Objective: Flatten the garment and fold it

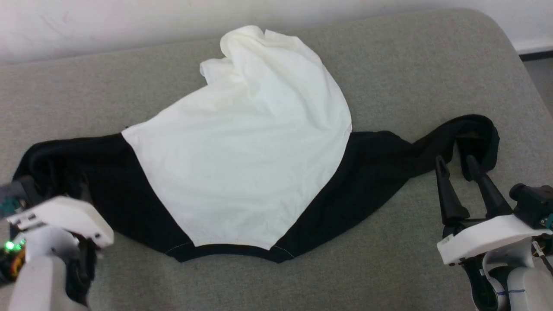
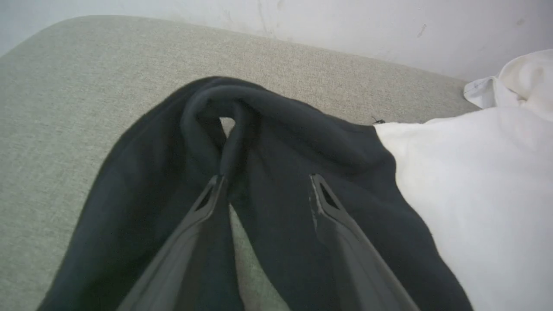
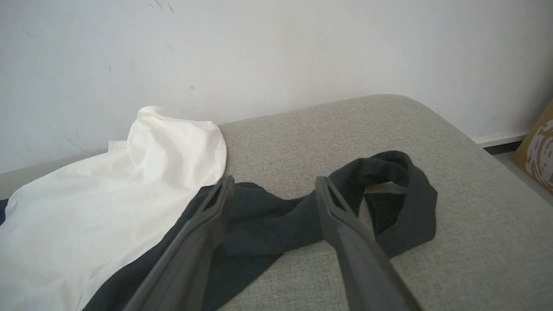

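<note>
One garment [image 1: 242,172] is laid across the grey cushion [image 1: 410,65], its long axis run left to right along two black sleeves, neck trim turned near and white hem bunched far. Two grippers are counted: the left gripper [image 2: 268,179] is spread wide over the left sleeve, and the right gripper [image 1: 453,160] is spread wide at the right sleeve's loop.
</note>
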